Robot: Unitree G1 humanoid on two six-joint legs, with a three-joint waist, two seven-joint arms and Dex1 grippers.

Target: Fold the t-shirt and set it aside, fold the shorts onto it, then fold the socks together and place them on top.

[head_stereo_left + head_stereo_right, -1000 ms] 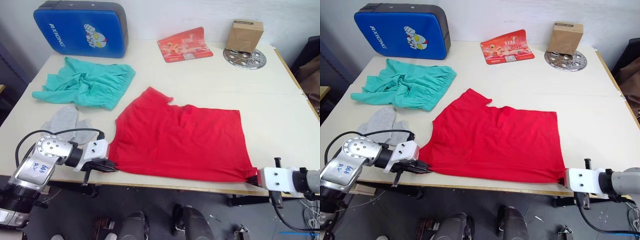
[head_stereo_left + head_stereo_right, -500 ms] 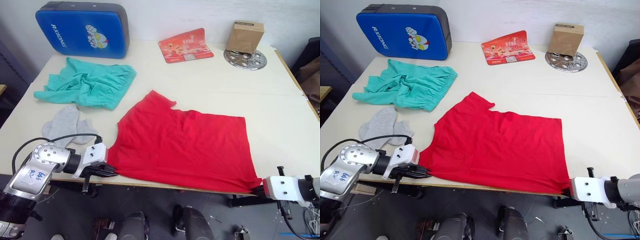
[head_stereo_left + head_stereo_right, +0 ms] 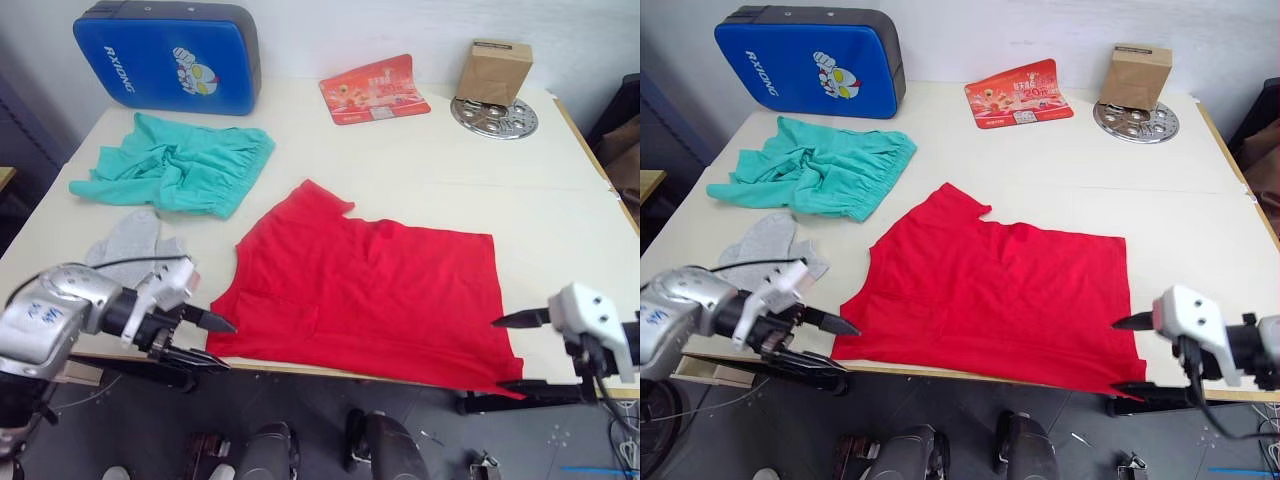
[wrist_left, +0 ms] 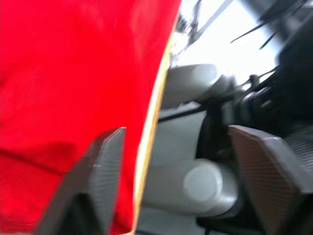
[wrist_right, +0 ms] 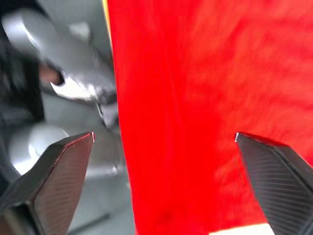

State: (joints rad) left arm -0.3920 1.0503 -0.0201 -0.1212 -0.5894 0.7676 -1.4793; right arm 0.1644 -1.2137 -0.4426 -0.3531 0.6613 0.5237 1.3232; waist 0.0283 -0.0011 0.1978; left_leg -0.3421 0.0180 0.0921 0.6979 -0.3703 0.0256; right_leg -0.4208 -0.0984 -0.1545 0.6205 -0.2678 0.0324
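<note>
The red t-shirt [image 3: 370,295] lies flat on the table [image 3: 420,180], with its near hem at the front edge. My left gripper [image 3: 222,345] is open at the shirt's near left corner, one finger above the cloth and one below the table edge. At the near right corner my right gripper [image 3: 498,353] is open the same way. Both wrist views show red cloth [image 5: 195,107] past wide-apart fingers [image 4: 105,166]. The teal shorts [image 3: 175,165] lie bunched at the far left. In front of them, left of the shirt, lie the grey socks [image 3: 135,240].
A blue padded case [image 3: 165,55] leans at the back left. A red printed card [image 3: 375,90] lies at the back middle. At the back right a brown box [image 3: 493,70] stands on a metal disc [image 3: 500,118]. The right side of the table is bare.
Both grippers were shut on the shirt's near corners and pulling it toward the front edge. They have now opened and let the cloth go.
</note>
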